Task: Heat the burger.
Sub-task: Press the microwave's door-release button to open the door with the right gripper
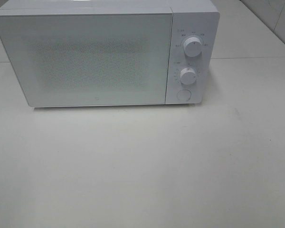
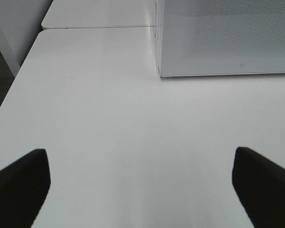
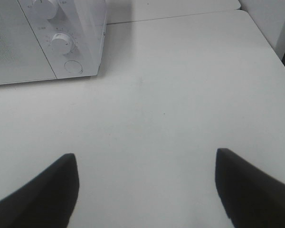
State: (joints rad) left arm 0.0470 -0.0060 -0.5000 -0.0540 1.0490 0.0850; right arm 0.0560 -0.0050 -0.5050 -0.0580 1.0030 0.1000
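Here the black left gripper (image 2: 140, 161) and the black right gripper (image 3: 146, 161) stand spread wide, both empty, above the white flat tabletop (image 1: 142, 166).

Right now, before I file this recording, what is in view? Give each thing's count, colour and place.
microwave: one, white, door shut, at the back of the table
knobs: two, white, stacked on the microwave's right panel
round button: one, white, below the knobs
table: white, count unclear because of a seam, under the microwave
burger: none in view
left gripper: one, black, open over bare table
right gripper: one, black, open over bare table
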